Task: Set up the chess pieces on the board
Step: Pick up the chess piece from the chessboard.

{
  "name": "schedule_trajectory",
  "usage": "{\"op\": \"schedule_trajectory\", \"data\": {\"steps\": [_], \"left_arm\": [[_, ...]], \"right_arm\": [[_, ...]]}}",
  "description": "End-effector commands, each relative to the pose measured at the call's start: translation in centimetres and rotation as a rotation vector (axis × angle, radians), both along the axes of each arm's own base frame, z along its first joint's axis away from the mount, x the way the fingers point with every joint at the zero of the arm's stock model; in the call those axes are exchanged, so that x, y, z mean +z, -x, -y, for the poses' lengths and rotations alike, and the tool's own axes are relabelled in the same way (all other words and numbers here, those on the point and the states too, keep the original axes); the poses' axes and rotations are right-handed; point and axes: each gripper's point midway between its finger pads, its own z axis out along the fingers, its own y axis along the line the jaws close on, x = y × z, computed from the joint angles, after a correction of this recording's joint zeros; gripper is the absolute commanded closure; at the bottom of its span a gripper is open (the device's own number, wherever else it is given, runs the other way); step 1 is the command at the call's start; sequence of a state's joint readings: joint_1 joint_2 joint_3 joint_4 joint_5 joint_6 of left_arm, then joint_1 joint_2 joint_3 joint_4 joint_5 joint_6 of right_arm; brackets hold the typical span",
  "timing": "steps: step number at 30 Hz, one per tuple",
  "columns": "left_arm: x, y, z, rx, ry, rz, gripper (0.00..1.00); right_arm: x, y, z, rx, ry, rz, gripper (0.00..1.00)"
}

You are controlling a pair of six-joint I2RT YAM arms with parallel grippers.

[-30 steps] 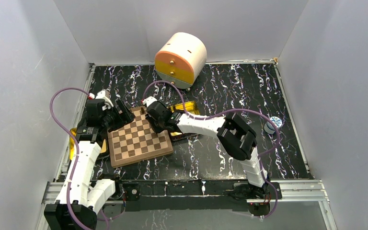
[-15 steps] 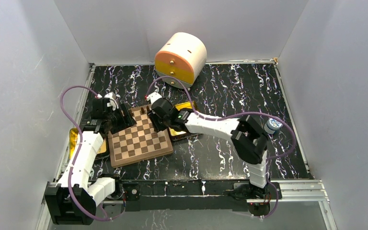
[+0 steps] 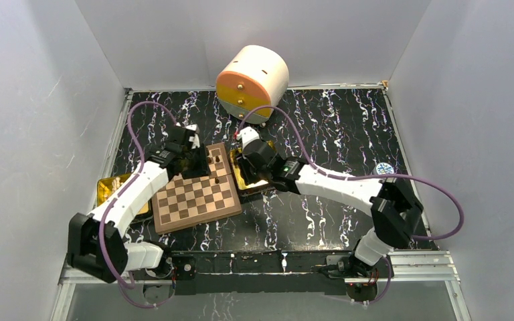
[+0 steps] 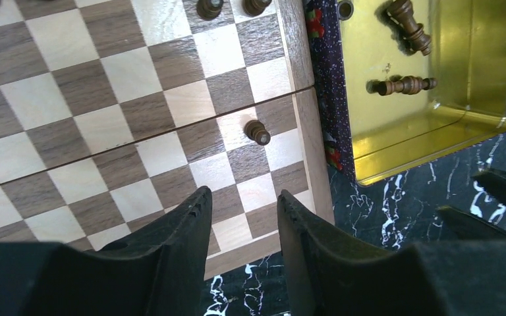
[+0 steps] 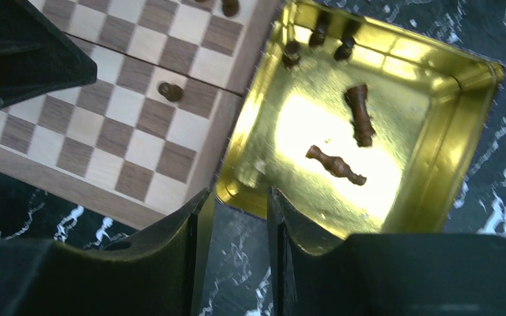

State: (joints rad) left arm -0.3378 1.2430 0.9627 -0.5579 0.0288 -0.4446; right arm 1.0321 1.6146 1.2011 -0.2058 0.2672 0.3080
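Showing the set-up step under way, with most of the chess pieces (image 5: 335, 164) not yet on their squares. At centre left of the top view, the left gripper (image 3: 199, 160) hung over the far part of the board (image 3: 194, 204), which lay flat on the dark marbled table (image 3: 321, 127). In the left wrist view its fingers (image 4: 184, 230) stood slightly parted above the board's lower right squares with nothing between them, so it was released and empty. Just above them in that view a single pawn (image 4: 258, 132) stood upright near the board's right border, and a few more pieces stood at the top edge of the frame. Right of the board, just beside its border, lay the gold tin (image 3: 239, 177), and the right gripper (image 3: 254, 160) hovered over it. The right wrist view showed its jaws parted and empty at the tin's lower left rim. Inside the tin two larger pieces (image 5: 359, 115) lay on their sides at centre, and three small ones (image 5: 317, 36) sat along the upper rim. At upper centre of the top view sat a cream and orange drawer box (image 3: 253, 80), well apart from the work. The step in hand appeared to be fetching the next piece from the tin. That would call for the right gripper to descend over one lying piece, close across its narrow stem, and set it upright on a back-row square.
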Motion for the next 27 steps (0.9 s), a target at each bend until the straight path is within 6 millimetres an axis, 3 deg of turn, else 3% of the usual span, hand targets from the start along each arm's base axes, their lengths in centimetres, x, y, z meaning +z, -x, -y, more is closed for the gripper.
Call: {"op": "schedule_trajectory", "data": {"steps": [1, 9, 15, 27], "left_arm": [[0.5, -1.6, 1.4, 0.012, -0.051, 0.039, 0.62], [-2.1, -2.1, 3.3, -0.005, -0.102, 0.0, 0.66], [-3.5, -2.6, 3.3, -0.008, -0.134, -0.016, 0.66], [-5.0, -3.0, 3.5, -0.019, -0.154, -0.036, 0.74]], "right_arm": [[2.5, -1.1, 1.9, -0.068, -0.067, 0.066, 0.56], [2.3, -1.2, 4.2, -0.102, -0.075, 0.062, 0.57], [2.5, -1.1, 4.7, -0.106, -0.093, 0.069, 0.57], [2.3, -1.1, 5.0, -0.109, -0.094, 0.066, 0.58]]}}
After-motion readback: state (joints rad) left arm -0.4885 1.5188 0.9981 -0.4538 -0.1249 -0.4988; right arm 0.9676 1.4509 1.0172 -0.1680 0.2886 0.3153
